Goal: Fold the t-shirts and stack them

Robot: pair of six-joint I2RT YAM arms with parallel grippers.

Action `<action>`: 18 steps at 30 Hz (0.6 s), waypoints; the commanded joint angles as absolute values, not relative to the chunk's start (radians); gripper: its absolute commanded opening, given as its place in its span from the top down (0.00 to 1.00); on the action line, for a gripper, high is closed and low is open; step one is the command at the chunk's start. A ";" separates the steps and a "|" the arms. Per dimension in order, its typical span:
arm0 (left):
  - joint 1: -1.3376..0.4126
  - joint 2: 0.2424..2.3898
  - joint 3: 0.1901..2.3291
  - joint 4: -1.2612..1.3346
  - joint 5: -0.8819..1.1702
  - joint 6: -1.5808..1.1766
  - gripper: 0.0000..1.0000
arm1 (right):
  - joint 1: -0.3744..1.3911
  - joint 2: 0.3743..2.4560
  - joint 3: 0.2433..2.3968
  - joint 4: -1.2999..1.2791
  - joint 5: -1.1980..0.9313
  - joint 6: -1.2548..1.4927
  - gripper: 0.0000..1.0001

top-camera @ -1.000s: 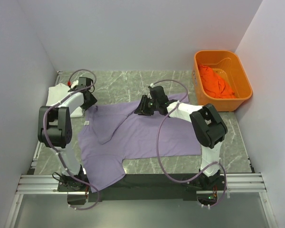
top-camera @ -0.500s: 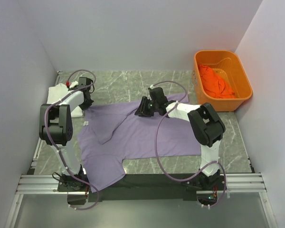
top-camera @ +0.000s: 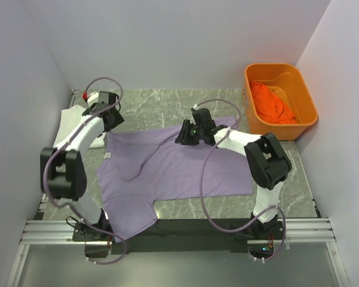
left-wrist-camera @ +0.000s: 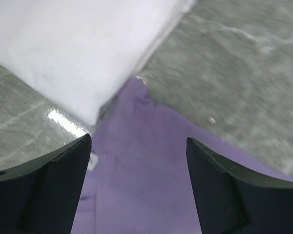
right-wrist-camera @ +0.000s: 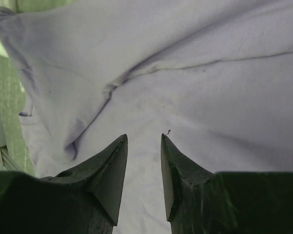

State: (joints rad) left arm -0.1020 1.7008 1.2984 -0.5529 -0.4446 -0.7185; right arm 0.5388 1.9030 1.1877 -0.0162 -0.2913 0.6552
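Note:
The lavender t-shirt [top-camera: 173,170] lies spread across the middle of the table, with one sleeve folded inward at its left. My left gripper [top-camera: 110,116] hovers over its far left corner, fingers wide open and nothing between them. In the left wrist view, lavender cloth [left-wrist-camera: 141,170] lies under the gripper [left-wrist-camera: 139,141] and the white t-shirt [left-wrist-camera: 73,44] is beside it. The white t-shirt [top-camera: 72,122] is folded at the far left. My right gripper [top-camera: 186,134] is low over the lavender shirt's far edge. Its jaws [right-wrist-camera: 143,136] stand partly apart over the cloth [right-wrist-camera: 210,97], pinching nothing. The orange t-shirt [top-camera: 272,101] is crumpled in the tub.
A rigid orange tub [top-camera: 308,98] stands at the far right corner against the wall. Grey walls close in on the left, back and right. Bare marble tabletop [top-camera: 161,104] shows behind the shirt. The arms' bases and a metal rail [top-camera: 179,230] line the near edge.
My left gripper opened, let go of the lavender shirt's far left corner and rose back away from it. The right gripper shifted slightly to the right.

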 commanded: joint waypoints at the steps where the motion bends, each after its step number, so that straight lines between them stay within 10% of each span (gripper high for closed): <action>1: -0.188 1.540 1.238 -0.589 -0.475 -0.669 0.15 | 0.534 1.773 1.175 -0.057 -0.223 0.600 0.59; 18: -0.663 1.535 1.006 -0.555 -0.472 -0.595 0.39 | 0.489 1.608 0.966 -0.002 -0.173 0.681 0.59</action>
State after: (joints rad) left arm -0.6491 1.4975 1.0016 -0.6033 -0.4431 -0.6487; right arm 0.4965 1.6695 0.9821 -0.0448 -0.1841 0.6651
